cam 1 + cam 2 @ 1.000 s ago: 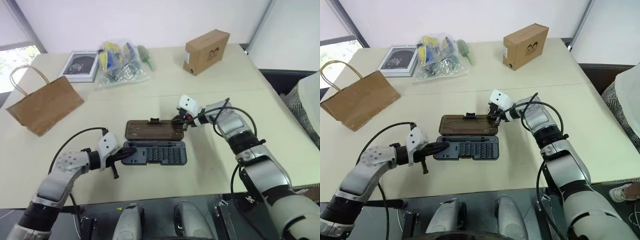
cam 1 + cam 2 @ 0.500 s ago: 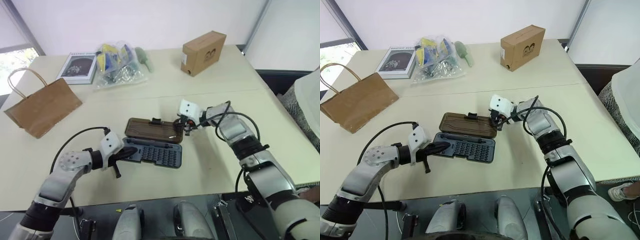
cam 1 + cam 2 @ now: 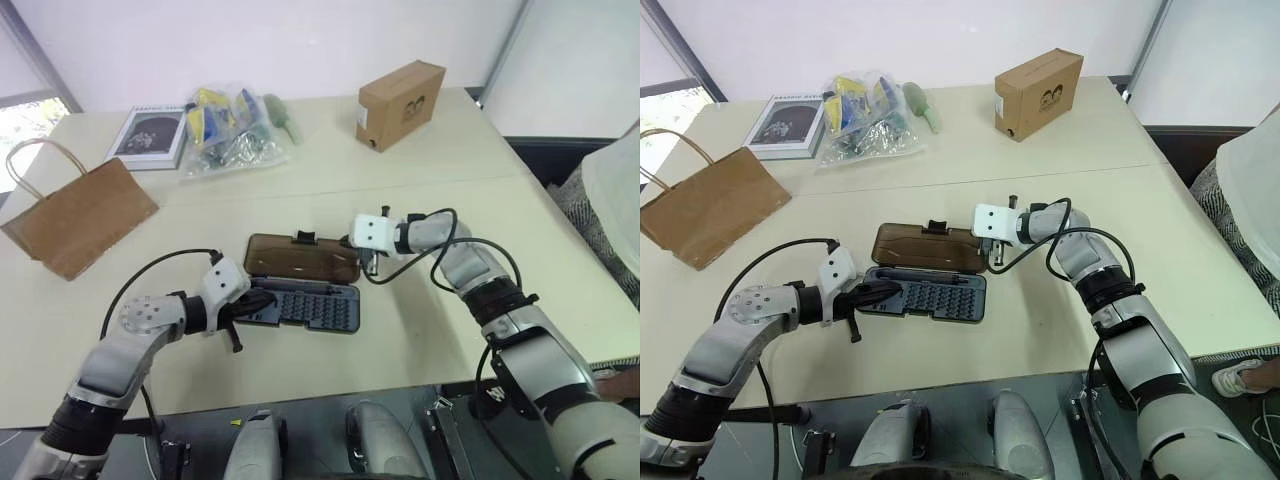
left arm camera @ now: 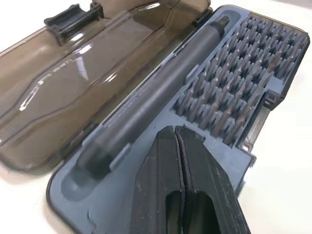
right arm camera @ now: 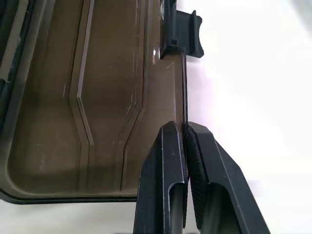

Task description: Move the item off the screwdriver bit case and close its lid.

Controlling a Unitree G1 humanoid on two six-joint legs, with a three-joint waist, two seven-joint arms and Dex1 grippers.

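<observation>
right gripper [image 5: 185,134] pinches the far long edge of the translucent smoky-brown plastic lid [image 3: 300,257], which lies open flat. left gripper [image 4: 176,141], fingers together, presses on the dark grey screwdriver bit case tray [image 3: 305,307]. flat brown kraft paper bag [image 3: 78,215] sits well apart at the left; brown cardboard box [image 3: 401,90], book [image 3: 150,135] and clear plastic bag of items [image 3: 228,130] at the far side.

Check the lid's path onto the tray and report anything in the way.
The left gripper, shut, rests on the tray of the screwdriver bit case and would block the lid folding down. The right gripper pinches the lid's edge. The paper bag lies apart.
</observation>
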